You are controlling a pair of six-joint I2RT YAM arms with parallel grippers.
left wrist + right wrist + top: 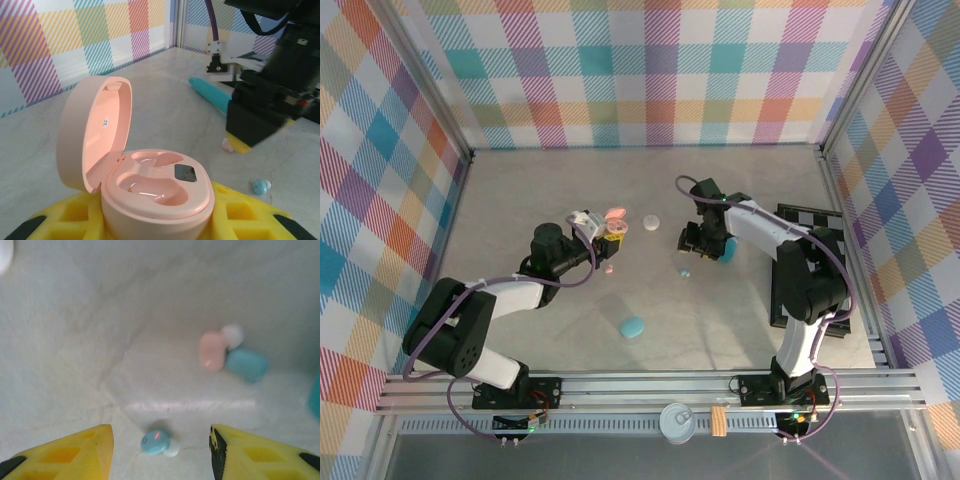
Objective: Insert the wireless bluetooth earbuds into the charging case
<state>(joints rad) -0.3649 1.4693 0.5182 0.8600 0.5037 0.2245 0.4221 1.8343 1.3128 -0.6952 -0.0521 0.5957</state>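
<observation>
The right gripper [160,429] hangs low over the table [520,200] with its two yellow fingers [75,450] spread apart and nothing between them in a grip. A teal earbud [156,442] lies on the table in the gap between the fingertips, a little nearer the left finger and touching neither. From above, that earbud [685,271] sits just on the near side of the right gripper [695,240]. Beyond the fingertips in the right wrist view, a pink earbud [212,351] with a white tip lies against another teal piece [246,365]; the two touch. Across the table the left gripper [155,212] is clamped on a pink case [155,192], which sits upright between its yellow fingers with the lid swung open and both hollows bare. From the left wrist, the teal earbud [260,186] lies on the table to the right of the case, well apart from it, and a teal strip [210,92] lies farther back beside the right gripper [250,135].
</observation>
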